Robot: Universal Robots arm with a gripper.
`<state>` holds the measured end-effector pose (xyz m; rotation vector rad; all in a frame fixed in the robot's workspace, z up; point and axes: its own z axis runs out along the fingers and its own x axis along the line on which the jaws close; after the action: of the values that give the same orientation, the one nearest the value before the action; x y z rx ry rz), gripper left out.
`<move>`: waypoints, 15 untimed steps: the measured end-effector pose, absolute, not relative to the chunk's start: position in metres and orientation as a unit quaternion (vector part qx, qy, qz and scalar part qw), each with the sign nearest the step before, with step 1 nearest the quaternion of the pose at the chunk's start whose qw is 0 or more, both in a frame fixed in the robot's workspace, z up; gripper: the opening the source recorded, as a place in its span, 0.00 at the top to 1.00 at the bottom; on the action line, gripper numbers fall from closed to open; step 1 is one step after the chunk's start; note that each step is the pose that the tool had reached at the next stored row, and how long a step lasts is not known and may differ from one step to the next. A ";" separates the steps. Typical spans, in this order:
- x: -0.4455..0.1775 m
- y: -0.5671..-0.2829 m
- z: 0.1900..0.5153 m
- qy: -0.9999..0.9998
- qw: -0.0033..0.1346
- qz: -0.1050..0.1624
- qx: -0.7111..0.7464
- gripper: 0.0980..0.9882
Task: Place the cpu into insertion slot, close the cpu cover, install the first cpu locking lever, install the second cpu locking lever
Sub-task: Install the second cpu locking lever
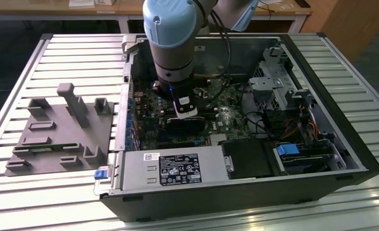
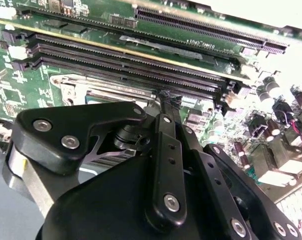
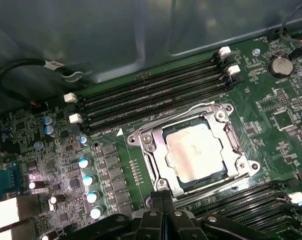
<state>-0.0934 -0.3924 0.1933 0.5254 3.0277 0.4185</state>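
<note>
You're looking at a slatted metal bench (image 1: pixel 73 53) with an open computer case (image 1: pixel 241 192) lying on it and a grey fixture block (image 1: pixel 60 130) at the exterior view's left. The arm (image 1: pixel 171 33) reaches down into the case, over the green motherboard (image 3: pixel 116 165). In the first wrist view the claw (image 3: pixel 162 200) sits right at the edge of the insertion slot (image 3: pixel 141 142) — its fingertips pressed together, nothing between them. Just beyond the tips the cpu (image 3: pixel 193 152) lies flat in the slot, and the cpu cover (image 3: pixel 230 147) is down around it, framing the chip. The memory slots (image 3: pixel 151 97) run farther out from the claw, past the socket.
</note>
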 end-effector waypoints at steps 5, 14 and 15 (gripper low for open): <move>-0.093 -0.392 0.196 0.976 0.021 0.135 0.169 1.00; -0.095 -0.392 0.190 0.976 0.025 0.136 0.169 1.00; -0.095 -0.392 0.190 0.976 0.025 0.136 0.169 1.00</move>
<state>-0.0953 -0.3924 0.1902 0.5218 3.0187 0.4195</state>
